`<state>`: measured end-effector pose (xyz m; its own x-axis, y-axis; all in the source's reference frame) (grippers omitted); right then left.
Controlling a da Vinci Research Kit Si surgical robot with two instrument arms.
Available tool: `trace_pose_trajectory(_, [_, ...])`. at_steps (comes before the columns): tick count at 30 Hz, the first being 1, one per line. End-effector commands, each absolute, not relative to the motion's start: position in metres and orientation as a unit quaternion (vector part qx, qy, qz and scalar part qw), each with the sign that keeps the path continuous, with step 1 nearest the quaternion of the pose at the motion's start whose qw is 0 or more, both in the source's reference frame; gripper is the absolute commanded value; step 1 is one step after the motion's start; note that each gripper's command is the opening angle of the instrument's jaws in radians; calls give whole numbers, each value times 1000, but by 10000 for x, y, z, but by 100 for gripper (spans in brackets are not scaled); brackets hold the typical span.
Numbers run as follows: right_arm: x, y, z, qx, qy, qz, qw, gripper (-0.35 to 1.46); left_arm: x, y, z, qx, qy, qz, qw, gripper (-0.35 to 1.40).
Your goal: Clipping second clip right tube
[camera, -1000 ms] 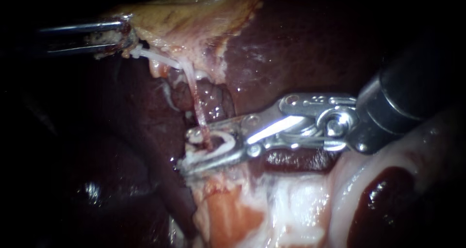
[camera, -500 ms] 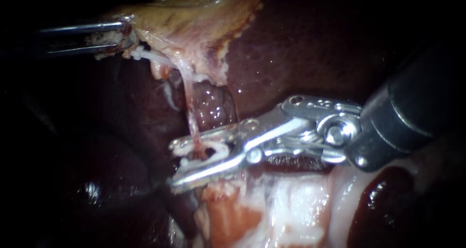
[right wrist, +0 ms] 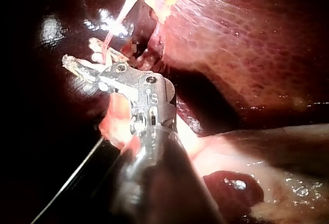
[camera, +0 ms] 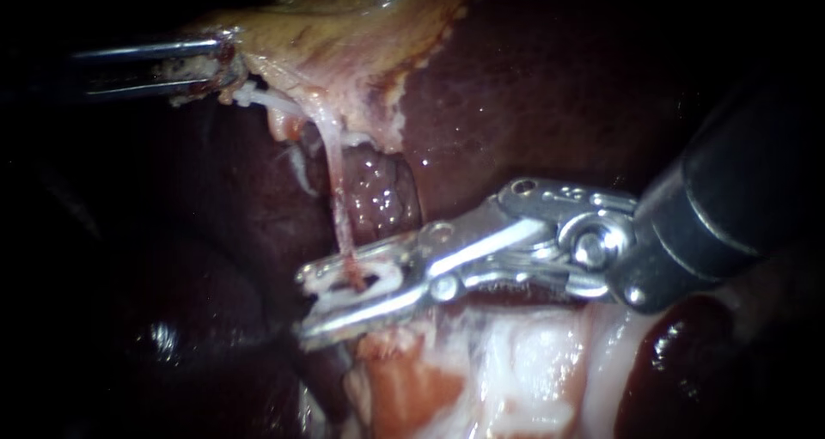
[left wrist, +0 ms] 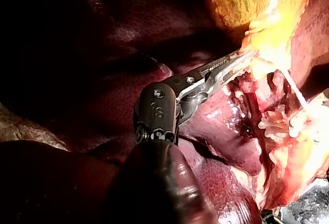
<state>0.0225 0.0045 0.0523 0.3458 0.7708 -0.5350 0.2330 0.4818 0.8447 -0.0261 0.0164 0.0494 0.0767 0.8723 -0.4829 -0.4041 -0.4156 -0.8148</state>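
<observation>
Honestly we reckon our right instrument (camera: pixel 305 308), slim silver jaws still apart around the small white clip (camera: pixel 382 271) low on the thin pink tube (camera: pixel 338 198), could tear that taut tube if it tugs while our left instrument (camera: pixel 222 61) clamps the yellowish gallbladder edge (camera: pixel 344 52).

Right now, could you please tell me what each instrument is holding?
Left instrument: shut on the edge of the gallbladder.
Right instrument: holding the white clip around the tube.
</observation>
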Motion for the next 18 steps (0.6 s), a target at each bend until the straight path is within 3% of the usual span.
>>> trace_pose_trajectory(1, [225,45,523,468,536,199,674,18,-261,164,494,-541,-216,644,495,-35])
trace_pose_trajectory(15, [217,44,523,482,526,210,669,-35,-261,164,494,-541,-216,644,495,-35])
trace_pose_trajectory(18, [213,44,523,492,515,220,667,-35,-261,164,494,-541,-216,644,495,-35])
